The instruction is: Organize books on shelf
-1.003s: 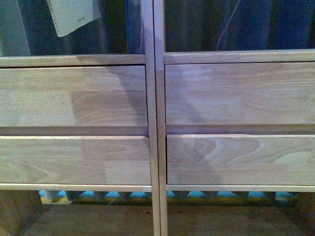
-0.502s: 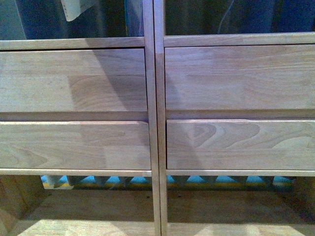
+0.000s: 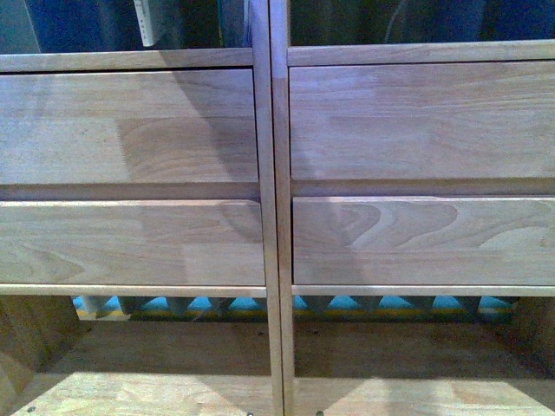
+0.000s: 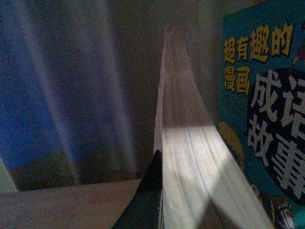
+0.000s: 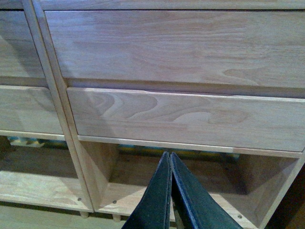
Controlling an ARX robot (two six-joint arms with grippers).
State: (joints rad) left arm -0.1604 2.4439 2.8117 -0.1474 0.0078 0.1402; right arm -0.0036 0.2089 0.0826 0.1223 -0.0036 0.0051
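Note:
The whitish book [image 4: 183, 143] stands on edge in my left gripper [image 4: 162, 160], which is shut on the book. Only one dark finger [image 4: 150, 191] shows beside its pages. The book is in an open compartment of the light-wood shelf [image 4: 66, 205], close beside a teal picture book [image 4: 267, 119] standing upright. In the front view only a thin pale sliver of the book [image 3: 147, 22] shows above the left column's top rail [image 3: 130, 59]. My right gripper [image 5: 170, 157] is shut on nothing, low in front of the right column's open lower compartment.
Each column has two plain drawer fronts [image 3: 416, 121] with a central upright [image 3: 270, 208] between the columns. Open lower compartments [image 5: 181, 186] sit under the drawers. Dark blue curtain [image 4: 57, 86] hangs behind the open back. Blue and yellow floor matting [image 3: 208, 303] shows through below.
The shelf has slid upward in the front view. The book, earlier tilted with its cover showing, has turned upright and now shows only as a thin sliver at the top edge.

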